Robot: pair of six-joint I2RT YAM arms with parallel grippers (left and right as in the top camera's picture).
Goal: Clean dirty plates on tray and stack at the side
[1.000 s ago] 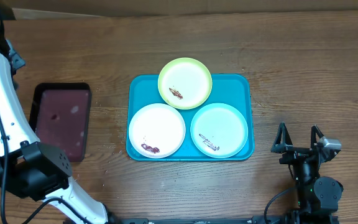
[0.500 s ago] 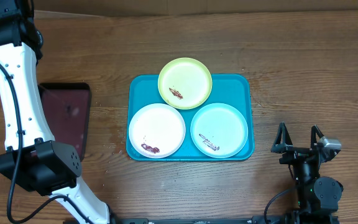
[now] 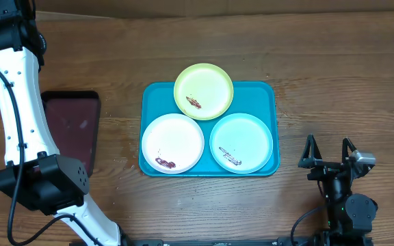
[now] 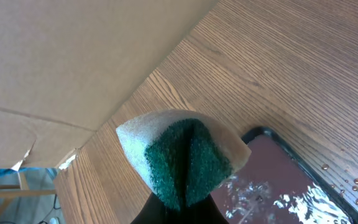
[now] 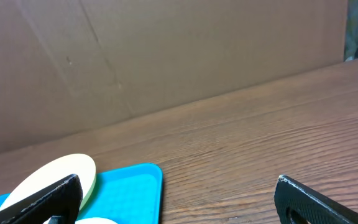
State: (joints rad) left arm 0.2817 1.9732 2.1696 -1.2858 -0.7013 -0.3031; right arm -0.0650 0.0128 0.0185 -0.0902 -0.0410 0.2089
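Pinching a sponge point(image 4: 185, 155) with its green scrub face showing, your left claw point(image 4: 179, 208) hangs over the far corner of the small dark red tray point(image 3: 74, 130), which has water on it. Your right claw point(image 3: 328, 152) rests with its jaws spread wide, near the front edge of the table point(image 3: 334, 68), to the right of the blue tray point(image 3: 273, 96). You have three smeared plates on that tray. The white plate point(image 3: 173, 137) and mint plate point(image 3: 245, 137) lie side by side, and the yellow-green plate point(image 3: 204, 85) overhangs the far rim.
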